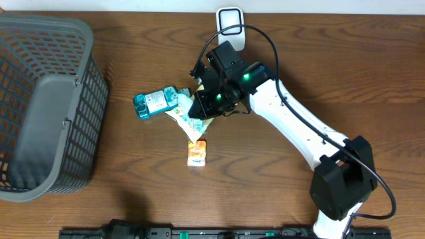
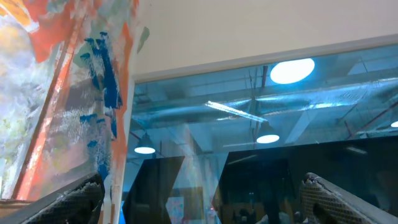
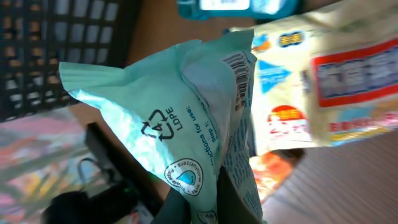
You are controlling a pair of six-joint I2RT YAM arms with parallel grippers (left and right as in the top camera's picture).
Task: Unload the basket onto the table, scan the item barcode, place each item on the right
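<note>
Mint-green pouch [image 3: 186,106] pinched in the right claw [image 1: 201,108], jaws shut tight on the crimped film near one end. It hangs just over a small pile in the middle of the desk [image 1: 319,60]. It may be touching a cream pack [image 1: 180,118] or held clear of it; I can't tell which. Teal pack [image 1: 155,103] just beside, orange carton [image 1: 196,153] a little nearer the front. Barcode [image 3: 239,67] shows on the pouch's upper fold, running along a crease and partly curved. White unit at the far edge looks to be the scanner [image 1: 230,20], close behind the arm. Left claw [image 2: 202,198] spread wide, holding nothing, pointed up at ceiling lights [image 2: 292,70]. Basket [image 1: 46,99] at left, well apart. Step in hand, as I read it: lift away and present the code. To do it well, rise straight so the pouch doesn't drag on the cream pack. Then turn the wrist until the barcode faces the scanner window squarely, and hold steady. Thin film may fold over the code, so watch that.
</note>
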